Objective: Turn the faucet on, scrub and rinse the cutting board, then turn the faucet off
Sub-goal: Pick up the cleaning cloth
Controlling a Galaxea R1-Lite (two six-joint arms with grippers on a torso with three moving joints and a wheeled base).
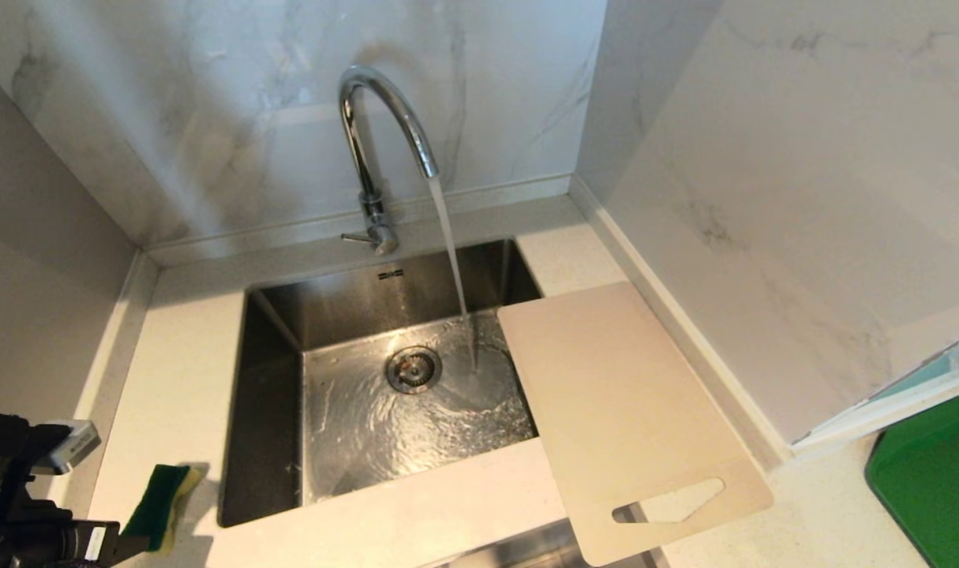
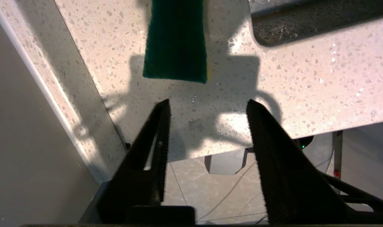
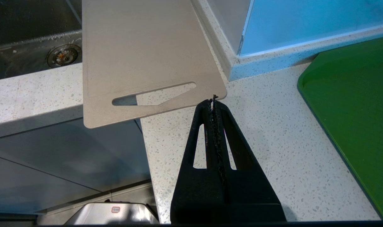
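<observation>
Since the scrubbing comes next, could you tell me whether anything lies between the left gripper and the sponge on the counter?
Nothing visible does. The left gripper stands open above bare counter, and the green sponge lies just ahead of its fingertips, in line with the gap, with only speckled countertop and shadow between them.

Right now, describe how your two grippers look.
Left gripper: two black, tapering, wedge-shaped fingers with finely ribbed inner faces; in the head view its dark arm carries a pale grey block. Right gripper: matching black fingers with long triangular cutouts and toothed inner edges.
</observation>
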